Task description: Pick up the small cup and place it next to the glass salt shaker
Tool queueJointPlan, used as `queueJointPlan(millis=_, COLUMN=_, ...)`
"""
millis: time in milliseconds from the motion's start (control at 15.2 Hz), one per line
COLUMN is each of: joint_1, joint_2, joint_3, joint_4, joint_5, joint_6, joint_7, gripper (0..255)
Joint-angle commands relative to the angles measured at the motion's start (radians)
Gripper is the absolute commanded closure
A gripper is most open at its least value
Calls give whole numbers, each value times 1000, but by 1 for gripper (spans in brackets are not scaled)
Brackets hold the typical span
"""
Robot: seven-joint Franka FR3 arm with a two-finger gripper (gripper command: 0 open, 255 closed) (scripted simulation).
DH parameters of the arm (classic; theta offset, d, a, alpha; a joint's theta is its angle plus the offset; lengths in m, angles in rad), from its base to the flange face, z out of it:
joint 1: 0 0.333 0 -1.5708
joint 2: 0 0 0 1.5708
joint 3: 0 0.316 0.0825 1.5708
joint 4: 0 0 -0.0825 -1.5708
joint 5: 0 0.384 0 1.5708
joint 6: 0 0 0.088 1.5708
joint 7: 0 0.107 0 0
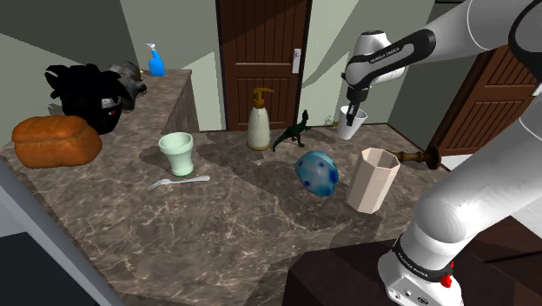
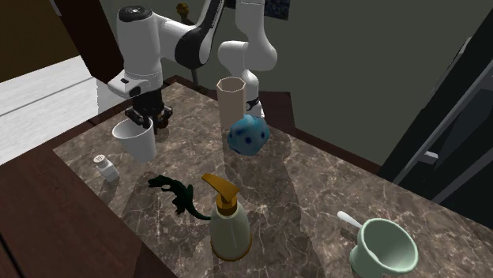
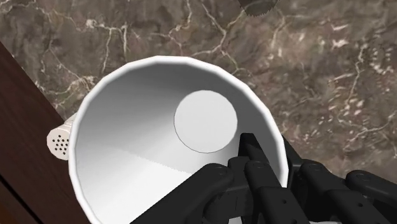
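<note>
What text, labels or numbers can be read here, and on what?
White lettering on the dark forearm band: too small to read.
White lettering on the dark band on the lower link: too small to read.
No text visible on the small cup, salt shaker or soap dispenser.

— A home kitchen, is it?

— Looks so. A marbled stone counter (image 1: 217, 230) bears a loaf of bread (image 1: 55, 141) at nine o'clock in the shoulder view, with a fork (image 1: 178, 182) and a pale green cup (image 1: 177, 153) just beside each other.

— And the house part?

— A panelled wooden door (image 1: 261, 52) at twelve o'clock, a pump soap bottle (image 1: 259, 119) before it, a salt shaker (image 2: 105, 166) near the counter's edge.
</note>
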Motion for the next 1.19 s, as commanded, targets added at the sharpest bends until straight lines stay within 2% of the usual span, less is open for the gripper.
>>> queueJointPlan(millis=0, joint_1=-1, joint_2=13, joint_3=-3, joint_4=-15, joint_5=-1, joint_6=28, joint_7=2, gripper=255)
queueJointPlan(millis=330, joint_1=-2, joint_2=48, joint_3=-9, joint_4=-50, joint_5=-3, joint_6=98, joint_7=8, gripper=255)
queueJointPlan(millis=792, joint_1=-2, joint_2=48, joint_3=-9, joint_4=-50, joint_5=-3, joint_6=98, joint_7=8, gripper=255)
queueJointPlan(millis=858, joint_1=-2, joint_2=48, joint_3=-9, joint_4=-50, joint_5=-3, joint_6=98, joint_7=8, gripper=0)
queueJointPlan(millis=1122, joint_1=-2, joint_2=48, joint_3=-9, joint_4=-50, joint_5=-3, joint_6=98, joint_7=8, gripper=0)
